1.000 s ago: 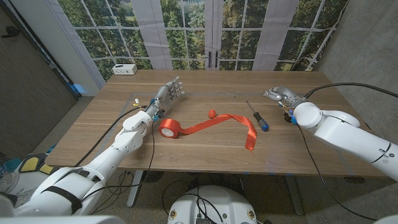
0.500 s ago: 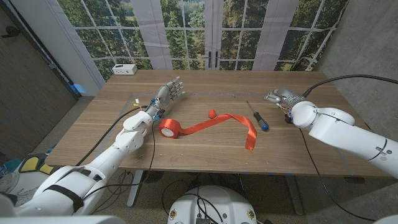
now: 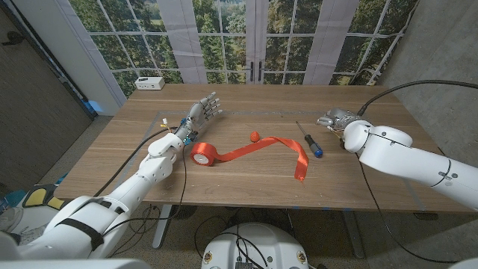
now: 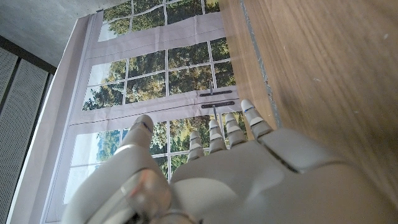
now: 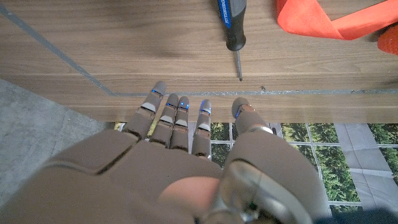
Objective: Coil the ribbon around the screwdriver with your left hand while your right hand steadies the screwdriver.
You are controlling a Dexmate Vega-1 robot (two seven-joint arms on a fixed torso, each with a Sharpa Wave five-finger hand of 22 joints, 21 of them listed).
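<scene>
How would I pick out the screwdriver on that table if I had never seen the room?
Start at the wooden table and find the long orange ribbon running from its roll across the middle. Just past the ribbon's loose end, toward the robot's right hand, lies the screwdriver. It is the one thin, straight thing there: a dark metal shaft ending in a blue and black handle.

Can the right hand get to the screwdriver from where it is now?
Probably yes. The right hand hovers partly open above the table just beside the screwdriver, with only bare wood between them. The ribbon lies on the screwdriver's other side, out of the way.
</scene>
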